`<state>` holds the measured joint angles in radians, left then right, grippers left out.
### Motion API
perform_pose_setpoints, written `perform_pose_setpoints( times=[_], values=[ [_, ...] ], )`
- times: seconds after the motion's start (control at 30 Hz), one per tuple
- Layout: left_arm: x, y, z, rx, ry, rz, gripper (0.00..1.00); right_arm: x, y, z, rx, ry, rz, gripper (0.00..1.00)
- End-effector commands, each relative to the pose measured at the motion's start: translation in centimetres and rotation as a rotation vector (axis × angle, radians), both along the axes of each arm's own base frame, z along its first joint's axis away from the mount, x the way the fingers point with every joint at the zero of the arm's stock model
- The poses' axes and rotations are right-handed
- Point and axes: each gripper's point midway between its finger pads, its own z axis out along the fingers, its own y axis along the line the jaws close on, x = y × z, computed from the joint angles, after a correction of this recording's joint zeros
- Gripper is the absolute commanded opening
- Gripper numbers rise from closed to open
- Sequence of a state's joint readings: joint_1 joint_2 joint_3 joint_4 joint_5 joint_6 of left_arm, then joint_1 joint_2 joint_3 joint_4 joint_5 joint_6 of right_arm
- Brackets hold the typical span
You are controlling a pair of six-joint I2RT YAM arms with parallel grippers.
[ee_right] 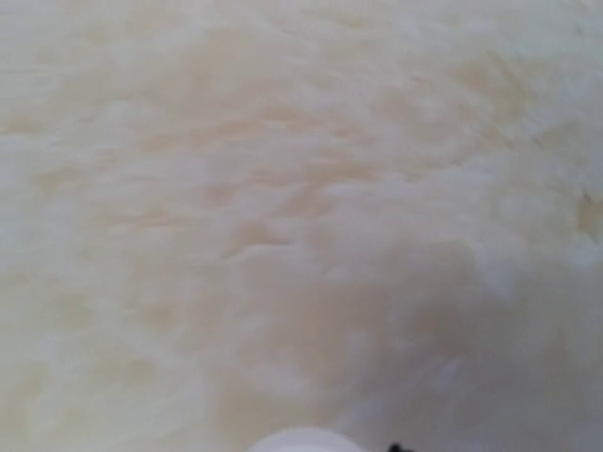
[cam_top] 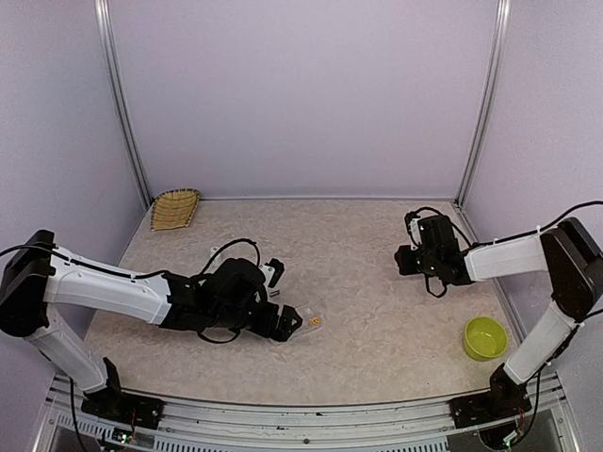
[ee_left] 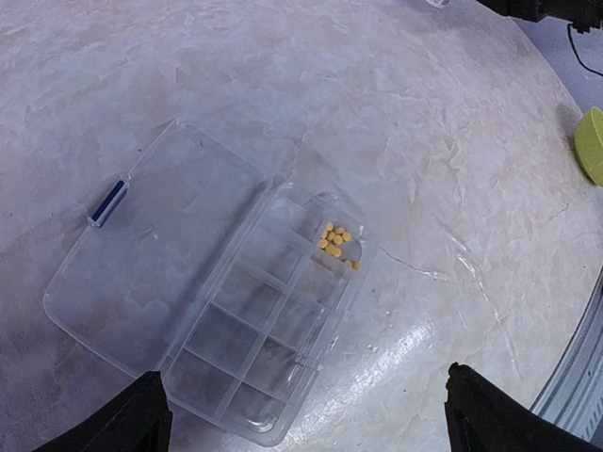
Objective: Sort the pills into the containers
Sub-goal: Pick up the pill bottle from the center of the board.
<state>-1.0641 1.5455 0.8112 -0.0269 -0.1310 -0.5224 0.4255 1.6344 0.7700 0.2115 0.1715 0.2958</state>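
Note:
A clear organizer box [ee_left: 236, 330] lies open on the table, its lid folded out flat to the left. Several orange-yellow pills [ee_left: 335, 241] sit in one end cell of the containers; the other cells look empty. From above, the box [cam_top: 303, 313] and pills [cam_top: 316, 321] are just right of my left gripper [cam_top: 285, 299]. That gripper [ee_left: 306, 424] hovers over the box's near end, open wide with nothing between its fingertips [ee_left: 141, 414]. My right gripper [cam_top: 407, 256] is low over the table at the right. Its wrist view is blurred, with a white rounded object [ee_right: 301, 441] at the bottom edge.
A woven basket [cam_top: 175, 207] sits at the back left corner. A yellow-green bowl [cam_top: 484, 337] stands at the front right, its rim [ee_left: 592, 141] showing in the left wrist view. Cables trail beside both arms.

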Motion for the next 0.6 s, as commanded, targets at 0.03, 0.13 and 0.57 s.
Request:
perform_pose_setpoints(
  times=[0.03,0.13,0.57],
  values=[
    [0.3,-1.0,1.4,-0.024,-0.032,-0.017,0.99,-3.7,4.0,2.0,0.029,-0.028,0.160,0.22],
    [0.5,-1.0,1.9,-0.023,-0.048,-0.014,0.99,-6.1,6.0,2.0,0.034,-0.026,0.239,0.22],
    [1.7,-1.6,5.3,-0.039,-0.127,-0.009,0.99,-14.1,12.8,1.6,0.002,-0.022,0.496,0.22]
  ],
)
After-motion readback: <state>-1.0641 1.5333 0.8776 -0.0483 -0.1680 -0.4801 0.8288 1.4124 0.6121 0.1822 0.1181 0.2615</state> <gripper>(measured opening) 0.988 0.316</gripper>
